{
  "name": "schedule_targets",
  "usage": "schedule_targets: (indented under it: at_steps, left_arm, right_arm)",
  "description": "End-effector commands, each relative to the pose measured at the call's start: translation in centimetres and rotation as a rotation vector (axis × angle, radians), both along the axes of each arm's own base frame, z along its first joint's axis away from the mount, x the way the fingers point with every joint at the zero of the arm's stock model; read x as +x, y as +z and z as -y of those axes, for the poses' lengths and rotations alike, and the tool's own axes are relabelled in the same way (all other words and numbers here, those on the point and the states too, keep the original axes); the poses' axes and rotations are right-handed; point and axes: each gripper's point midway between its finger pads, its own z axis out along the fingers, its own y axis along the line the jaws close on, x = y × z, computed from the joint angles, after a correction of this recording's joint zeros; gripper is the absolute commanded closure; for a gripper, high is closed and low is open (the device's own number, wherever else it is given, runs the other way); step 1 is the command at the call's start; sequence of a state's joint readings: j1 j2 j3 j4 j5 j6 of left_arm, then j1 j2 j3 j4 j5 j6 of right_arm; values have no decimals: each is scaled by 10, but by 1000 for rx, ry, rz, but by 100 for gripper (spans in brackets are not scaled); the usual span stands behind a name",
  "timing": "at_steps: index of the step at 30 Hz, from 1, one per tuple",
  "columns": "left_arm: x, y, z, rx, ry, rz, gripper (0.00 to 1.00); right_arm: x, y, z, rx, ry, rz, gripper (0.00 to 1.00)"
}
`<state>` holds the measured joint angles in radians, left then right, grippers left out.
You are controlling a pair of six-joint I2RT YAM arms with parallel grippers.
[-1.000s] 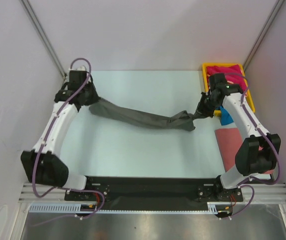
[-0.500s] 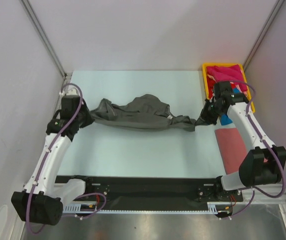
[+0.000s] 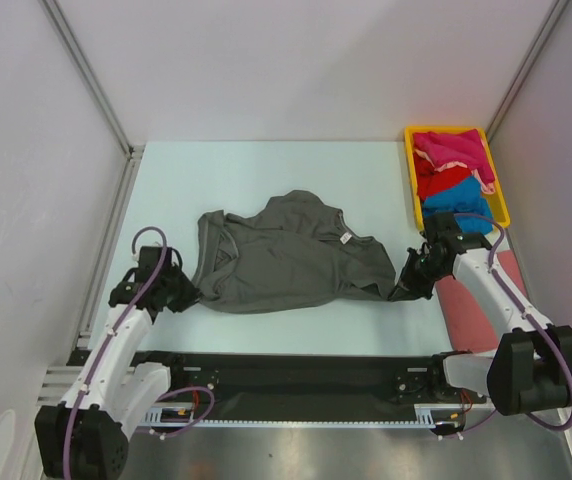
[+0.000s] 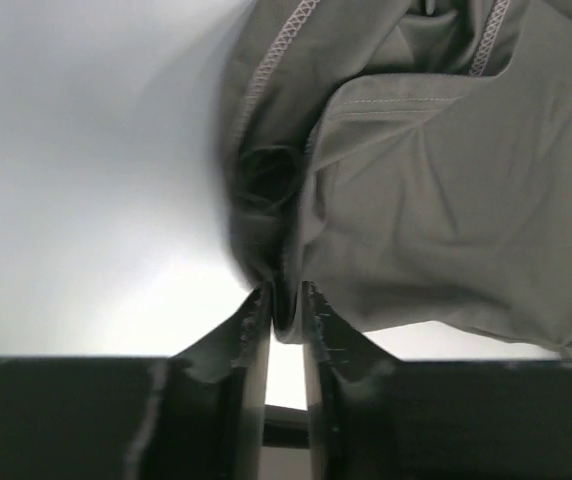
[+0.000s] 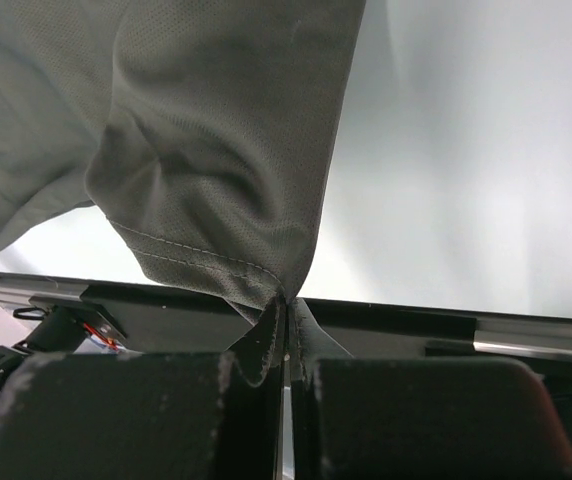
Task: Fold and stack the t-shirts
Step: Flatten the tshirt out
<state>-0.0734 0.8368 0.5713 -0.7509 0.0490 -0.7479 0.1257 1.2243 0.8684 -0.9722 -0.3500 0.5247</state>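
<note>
The large dark grey t-shirt (image 3: pixel 286 260) lies spread and rumpled on the table's middle, neck label up. My left gripper (image 3: pixel 188 295) is slightly open at its near left corner; the left wrist view shows the cloth (image 4: pixel 416 180) loose between the fingers. My right gripper (image 3: pixel 406 288) is shut on its near right corner; the right wrist view shows the hem (image 5: pixel 216 150) clamped. Magenta, red and bright blue t-shirts (image 3: pixel 451 175) lie heaped in the yellow tray (image 3: pixel 409 170). A salmon-pink t-shirt (image 3: pixel 466 300) lies flat at the right, partly under my right arm.
The black base rail (image 3: pixel 296 375) runs along the near table edge just below the shirt. White walls close in left, right and back. The tray stands in the back right corner.
Both grippers have pulled the grey shirt toward the near edge. It went from a stretched, bunched rope to a wide spread sheet. The right arm moved off the tray.
</note>
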Motion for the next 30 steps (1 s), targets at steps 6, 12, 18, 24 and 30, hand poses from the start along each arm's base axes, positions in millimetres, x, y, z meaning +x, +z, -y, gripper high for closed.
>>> schedule_targets:
  at_steps: [6, 12, 18, 24, 30]
  left_arm:
    - [-9, -21, 14, -153, 128, -82, 33]
    - [-6, -19, 4, -98, 155, -84, 37]
    - [3, -27, 4, -81, 108, -85, 87]
    - [38, 25, -7, 30, 40, 41, 100]
    - [107, 36, 16, -39, -41, 82, 92]
  right_arm:
    - [5, 8, -4, 21, 3, 45, 100]
    - [10, 10, -6, 27, -2, 59, 100]
    - [15, 12, -8, 38, -9, 70, 100]
    - [21, 15, -6, 23, -9, 79, 100]
    - [35, 23, -8, 23, -7, 85, 100]
